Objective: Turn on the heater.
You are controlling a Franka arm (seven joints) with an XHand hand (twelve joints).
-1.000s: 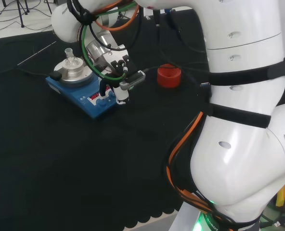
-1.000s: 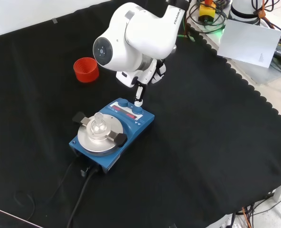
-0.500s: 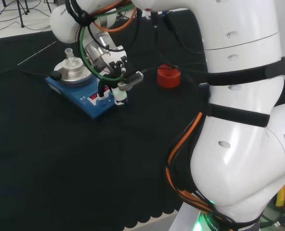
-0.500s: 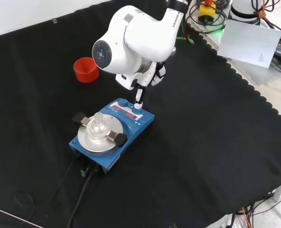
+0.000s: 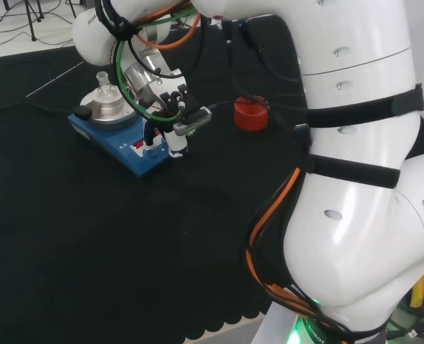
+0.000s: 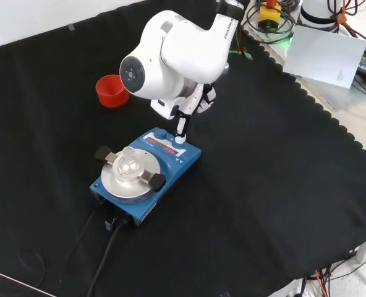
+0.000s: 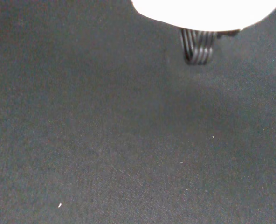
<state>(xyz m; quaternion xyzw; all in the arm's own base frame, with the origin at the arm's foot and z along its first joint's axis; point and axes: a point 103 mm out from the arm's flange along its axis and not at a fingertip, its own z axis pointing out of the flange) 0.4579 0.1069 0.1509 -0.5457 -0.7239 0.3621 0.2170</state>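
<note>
Head view: blue heater (image 5: pixel 122 137) sits on the black cloth (image 5: pixel 90 244), far left of the arm's white links. Silver top plate w/ a small clear flask (image 5: pixel 105 91) on it, black clamp knob at the heater's left corner. Hand (image 5: pixel 170 122) hangs over the heater's near right end, by the red display strip; one straight finger (image 5: pixel 176 145) points down at the front panel, tip at or just above it, can't tell if touching. Other fingers look tucked back, not spread, holding nothing. Red ribbed ring stand (image 5: pixel 251 113) is right of the heater, apart from it.

Front view: heater (image 6: pixel 147 174) mid-cloth, cable running off its near left corner. Hand (image 6: pixel 182 121) comes down from under the big white link, finger tip (image 6: pixel 179 137) right at the knob end of the heater's far panel. Ring stand (image 6: pixel 112 90) is beyond the heater, to its upper left, well apart.

Wrist view: bare cloth (image 7: pixel 105 149), blurred white bit of the hand (image 7: pixel 208 10), ribbed dark part beneath it.
</note>
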